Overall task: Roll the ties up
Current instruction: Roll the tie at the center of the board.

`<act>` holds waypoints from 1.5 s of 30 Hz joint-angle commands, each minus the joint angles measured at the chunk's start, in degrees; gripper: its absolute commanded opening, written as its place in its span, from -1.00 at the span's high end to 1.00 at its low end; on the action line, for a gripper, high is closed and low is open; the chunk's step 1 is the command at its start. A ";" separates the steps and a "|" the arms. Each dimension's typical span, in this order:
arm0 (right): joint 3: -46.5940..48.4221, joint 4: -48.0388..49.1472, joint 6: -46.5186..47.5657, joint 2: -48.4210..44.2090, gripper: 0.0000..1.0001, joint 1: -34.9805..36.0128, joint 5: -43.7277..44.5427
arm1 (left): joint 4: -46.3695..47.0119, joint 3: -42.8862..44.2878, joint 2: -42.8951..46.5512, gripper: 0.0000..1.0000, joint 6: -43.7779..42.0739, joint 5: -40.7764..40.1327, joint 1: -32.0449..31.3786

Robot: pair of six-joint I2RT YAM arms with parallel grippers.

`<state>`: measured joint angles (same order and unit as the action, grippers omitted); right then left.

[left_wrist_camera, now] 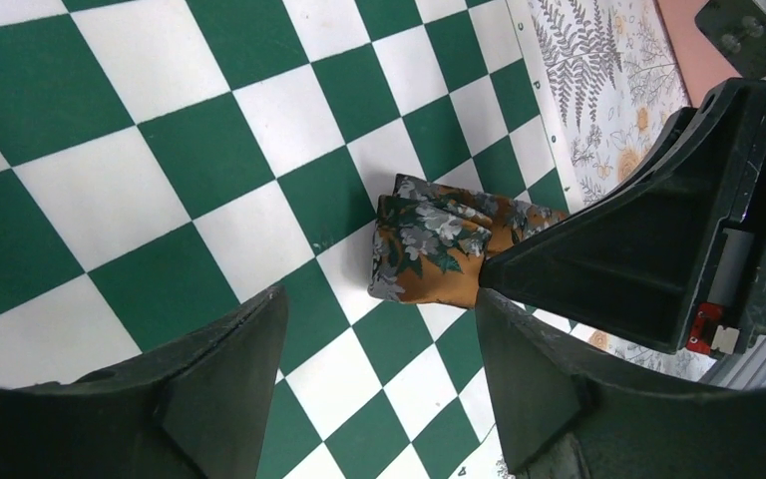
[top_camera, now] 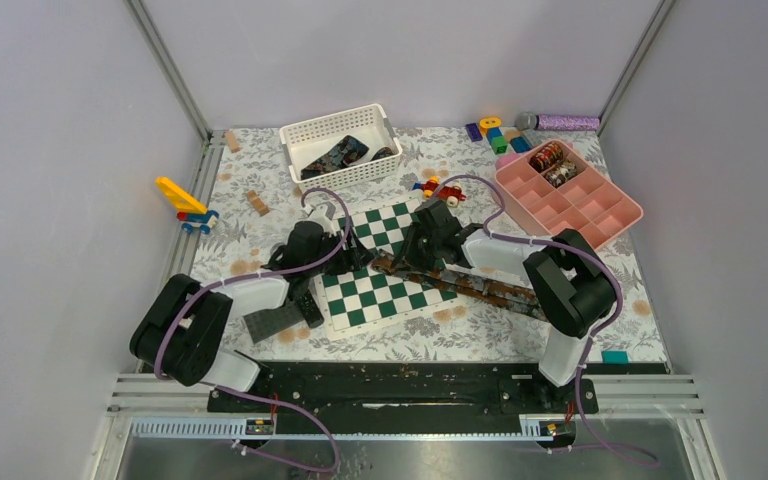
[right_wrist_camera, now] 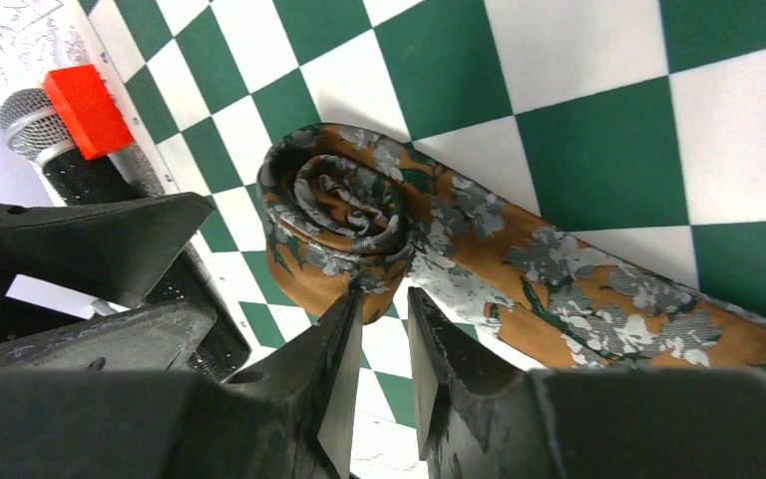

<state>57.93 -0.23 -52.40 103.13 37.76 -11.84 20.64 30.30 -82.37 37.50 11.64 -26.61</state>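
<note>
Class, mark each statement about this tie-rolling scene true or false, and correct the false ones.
1. One end of the tie on the chessboard is rolled into a coil. True.
2. The left gripper is clamped on that tie. False: it is open, with nothing between its fingers.
3. The pink tray holds coiled ties. True.
4. The white basket is empty. False: dark ties lie in it.
5. The tie on the board is plain blue. False: it is orange-brown with a grey floral pattern.
</note>
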 commanded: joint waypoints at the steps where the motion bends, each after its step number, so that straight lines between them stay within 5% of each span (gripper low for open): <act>1: 1.53 -2.51 2.87 -0.12 0.41 0.44 3.18 | 4.09 -0.72 -0.12 -0.40 -1.08 1.64 -0.20; 29: 2.28 -4.51 4.74 0.45 0.44 0.39 5.00 | 13.10 0.65 -7.96 -0.43 -0.54 8.43 -1.95; 45: 0.72 -1.37 1.38 -5.99 0.38 0.41 1.38 | 13.25 -2.16 -1.78 -0.43 0.02 3.78 -1.95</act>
<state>57.78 -3.68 -48.97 97.23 37.78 -8.73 30.24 28.97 -87.09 37.39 17.21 -28.42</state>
